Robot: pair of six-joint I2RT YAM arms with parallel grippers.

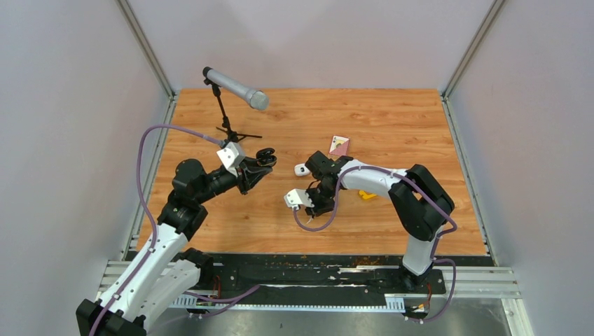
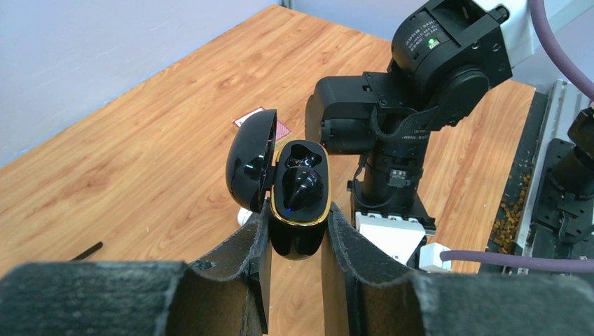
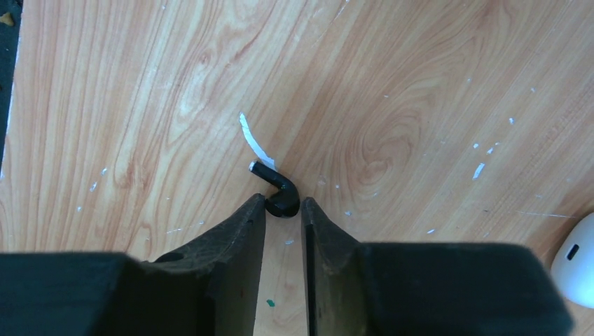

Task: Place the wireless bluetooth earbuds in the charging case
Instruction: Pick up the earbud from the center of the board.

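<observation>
My left gripper (image 2: 298, 213) is shut on a glossy black charging case (image 2: 299, 241) with a gold rim, held up off the table (image 1: 266, 158). Its lid (image 2: 251, 168) stands open to the left. One black earbud (image 2: 301, 185) sits in a well; the well beside it looks empty. My right gripper (image 3: 283, 203) points down at the table. Its fingertips (image 3: 259, 206) stand part open around a second black earbud (image 3: 277, 178), which lies on the wood with its stem pointing away. A thin white sliver (image 3: 252, 140) lies just beyond it.
A white case (image 3: 578, 262) lies right of the right gripper, seen also from above (image 1: 301, 169). A microphone on a stand (image 1: 235, 87) stands at the back left. A pink card (image 1: 339, 145) and a yellow object (image 1: 367, 195) lie near the right arm.
</observation>
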